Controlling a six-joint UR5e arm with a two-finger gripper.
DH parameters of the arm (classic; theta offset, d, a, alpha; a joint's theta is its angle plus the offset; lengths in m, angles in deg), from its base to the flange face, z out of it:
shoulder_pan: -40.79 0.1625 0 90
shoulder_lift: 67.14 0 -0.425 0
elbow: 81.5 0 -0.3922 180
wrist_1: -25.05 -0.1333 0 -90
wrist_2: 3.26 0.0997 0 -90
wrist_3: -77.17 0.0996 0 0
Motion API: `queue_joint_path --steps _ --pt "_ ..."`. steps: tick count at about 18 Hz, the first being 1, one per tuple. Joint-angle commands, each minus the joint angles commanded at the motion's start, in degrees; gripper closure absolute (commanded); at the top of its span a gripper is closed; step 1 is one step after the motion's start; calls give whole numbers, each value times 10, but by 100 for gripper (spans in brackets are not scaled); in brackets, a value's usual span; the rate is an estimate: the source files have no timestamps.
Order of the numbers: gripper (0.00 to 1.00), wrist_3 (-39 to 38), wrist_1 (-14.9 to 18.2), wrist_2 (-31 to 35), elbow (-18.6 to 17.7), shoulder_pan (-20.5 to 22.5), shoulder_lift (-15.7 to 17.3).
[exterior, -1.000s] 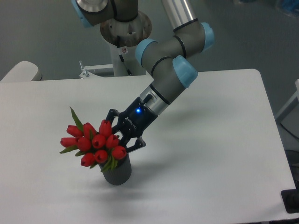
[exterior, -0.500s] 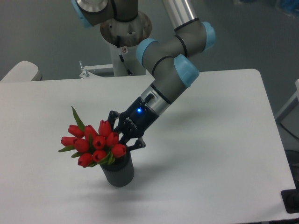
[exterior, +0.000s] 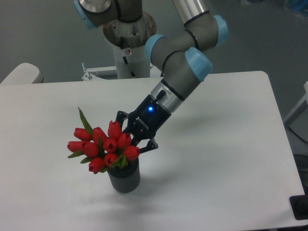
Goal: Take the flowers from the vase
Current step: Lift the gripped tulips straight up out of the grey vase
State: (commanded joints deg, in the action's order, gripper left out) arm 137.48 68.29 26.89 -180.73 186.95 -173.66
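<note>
The flowers (exterior: 103, 145), a tight bunch of red tulip buds with one pointed green leaf sticking up at the left, stand in the vase (exterior: 124, 179) and lean to the left. The vase is a small dark grey ribbed cylinder on the white table, front left of centre. My gripper (exterior: 131, 140) reaches down from the upper right and is shut on the flowers' stems just above the vase's rim. The buds hide its fingertips, and the stems stay inside the vase.
The arm's base (exterior: 129, 29) stands behind the table's (exterior: 216, 159) far edge. A pale rounded object (exterior: 21, 74) lies at the left edge. A black part (exterior: 299, 208) sits at the bottom right corner.
The gripper and the bunch have shifted a little to the right and up. The vase has slid slightly right with them.
</note>
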Motion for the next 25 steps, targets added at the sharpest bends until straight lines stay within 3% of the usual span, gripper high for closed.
queue_joint_path --steps 14,20,25 --pt "70 -134 0 -24 26 5 76" --pt "71 -169 0 -37 35 8 88" --pt "72 -205 0 -54 75 12 87"
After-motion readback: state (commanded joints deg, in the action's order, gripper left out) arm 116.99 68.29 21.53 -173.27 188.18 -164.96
